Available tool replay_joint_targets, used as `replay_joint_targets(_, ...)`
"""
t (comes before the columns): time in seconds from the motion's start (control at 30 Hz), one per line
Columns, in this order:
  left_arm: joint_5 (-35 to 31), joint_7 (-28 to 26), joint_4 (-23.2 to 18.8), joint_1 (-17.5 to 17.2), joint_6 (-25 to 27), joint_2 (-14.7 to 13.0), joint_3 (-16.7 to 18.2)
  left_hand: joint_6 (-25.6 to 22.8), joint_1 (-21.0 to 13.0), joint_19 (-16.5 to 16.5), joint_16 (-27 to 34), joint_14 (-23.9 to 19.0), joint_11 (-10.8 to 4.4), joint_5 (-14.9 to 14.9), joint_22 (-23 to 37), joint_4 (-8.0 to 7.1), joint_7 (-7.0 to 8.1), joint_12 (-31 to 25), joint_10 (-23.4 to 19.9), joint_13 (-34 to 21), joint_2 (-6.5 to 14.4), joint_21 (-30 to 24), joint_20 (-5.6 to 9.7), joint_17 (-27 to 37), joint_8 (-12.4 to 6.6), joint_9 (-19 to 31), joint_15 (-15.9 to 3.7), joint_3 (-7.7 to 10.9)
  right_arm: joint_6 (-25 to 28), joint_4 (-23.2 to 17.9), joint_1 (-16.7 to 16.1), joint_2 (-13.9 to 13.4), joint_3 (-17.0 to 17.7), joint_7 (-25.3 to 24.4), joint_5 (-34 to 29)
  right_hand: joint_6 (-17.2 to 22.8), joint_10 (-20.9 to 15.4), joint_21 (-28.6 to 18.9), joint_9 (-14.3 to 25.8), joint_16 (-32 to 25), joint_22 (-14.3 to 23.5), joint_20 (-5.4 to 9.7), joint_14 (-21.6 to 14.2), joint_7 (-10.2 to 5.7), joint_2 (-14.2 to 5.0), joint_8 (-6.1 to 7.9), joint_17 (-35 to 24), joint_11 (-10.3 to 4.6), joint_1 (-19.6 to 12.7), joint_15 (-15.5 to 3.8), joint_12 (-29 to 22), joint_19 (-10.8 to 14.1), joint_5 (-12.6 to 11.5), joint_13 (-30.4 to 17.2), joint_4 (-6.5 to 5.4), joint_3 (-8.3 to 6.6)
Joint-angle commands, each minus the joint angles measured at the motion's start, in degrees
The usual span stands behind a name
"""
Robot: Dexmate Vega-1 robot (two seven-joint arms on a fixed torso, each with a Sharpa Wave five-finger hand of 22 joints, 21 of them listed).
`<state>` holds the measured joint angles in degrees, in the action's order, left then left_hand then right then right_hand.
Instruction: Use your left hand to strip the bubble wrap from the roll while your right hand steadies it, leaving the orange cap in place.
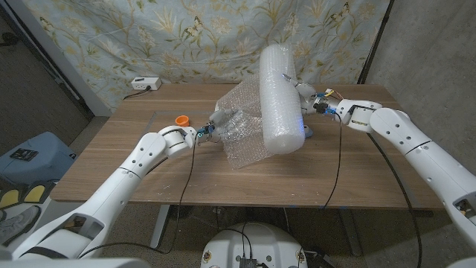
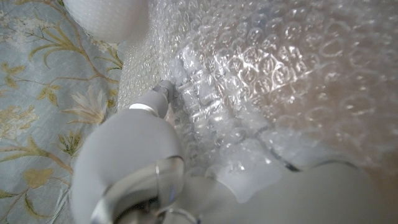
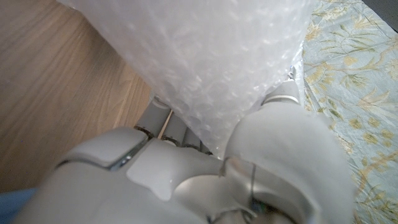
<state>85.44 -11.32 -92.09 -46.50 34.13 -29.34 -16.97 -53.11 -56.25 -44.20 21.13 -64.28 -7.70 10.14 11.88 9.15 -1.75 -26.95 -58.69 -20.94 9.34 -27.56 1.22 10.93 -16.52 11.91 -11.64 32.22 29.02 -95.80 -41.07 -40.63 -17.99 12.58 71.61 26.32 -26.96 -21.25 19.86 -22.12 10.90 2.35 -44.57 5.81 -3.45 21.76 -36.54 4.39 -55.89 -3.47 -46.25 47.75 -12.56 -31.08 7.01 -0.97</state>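
The bubble wrap roll stands tilted near the middle of the wooden table, a thick white cylinder. My right hand grips it from its right side; in the right wrist view my right hand presses against the roll. A loose sheet of bubble wrap hangs off the roll's left side. My left hand holds that sheet at its left edge, its fingers buried in the bubble wrap. An orange cap lies on the table just left of my left wrist, apart from the roll.
A small white box with a cable sits at the table's back left corner. A small blue object lies by the roll's lower end. A floral cloth hangs behind the table. A blue seat stands left of the table.
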Motion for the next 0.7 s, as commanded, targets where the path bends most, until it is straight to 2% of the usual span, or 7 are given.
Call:
replay_joint_targets(0.03,3.44,-1.03,-0.53,1.11,3.74,-2.13,-0.41,-0.4,-0.66,0.31,-0.04,0.03,-0.86,-0.02,0.07,-0.07,-1.44,-0.1,-0.7,-0.26,0.06,-0.4,0.04,0.21,0.18,0.03,-0.22,-0.12,-0.37,2.09,-1.02,0.7,-0.11,4.47,1.64,0.16,0.11,-0.3,0.07,0.28,0.18,-0.05,-1.4,-0.34,-4.36,-0.25,-0.37,0.1,-3.82,-3.88,-0.17,-0.43,-0.04,-0.21,-0.01,-0.53)
replay_joint_targets(0.33,5.01,-1.87,-0.38,1.07,4.33,-2.47,-0.65,-0.47,-0.8,0.43,-0.16,0.07,-0.89,0.02,0.07,-0.08,-1.43,-0.09,-0.74,-0.53,0.1,-0.6,-0.02,0.28,0.33,0.05,-0.24,-0.18,-1.13,4.21,-1.53,1.92,-0.39,8.45,2.43,-0.04,0.53,-0.23,0.14,0.63,0.17,-0.14,-1.0,-0.4,-4.42,-0.54,-0.58,0.08,-3.77,-3.78,0.05,-0.73,0.12,-0.14,0.03,-0.72)
replay_joint_targets(0.7,6.52,-2.85,0.12,1.26,4.63,-2.43,-0.89,-0.55,-0.82,0.47,-0.29,-0.05,-1.05,0.06,0.06,-0.18,-1.45,-0.1,-0.85,-0.88,0.12,-0.91,-0.03,0.32,0.53,0.08,-0.19,-0.3,-0.34,5.29,-1.67,2.72,-0.66,8.37,2.88,-0.18,0.79,-0.18,0.21,0.9,0.17,-0.13,-0.88,-0.43,-4.56,-0.78,-0.73,0.17,-3.65,-3.76,0.2,-0.97,0.28,-0.12,0.0,-0.91)
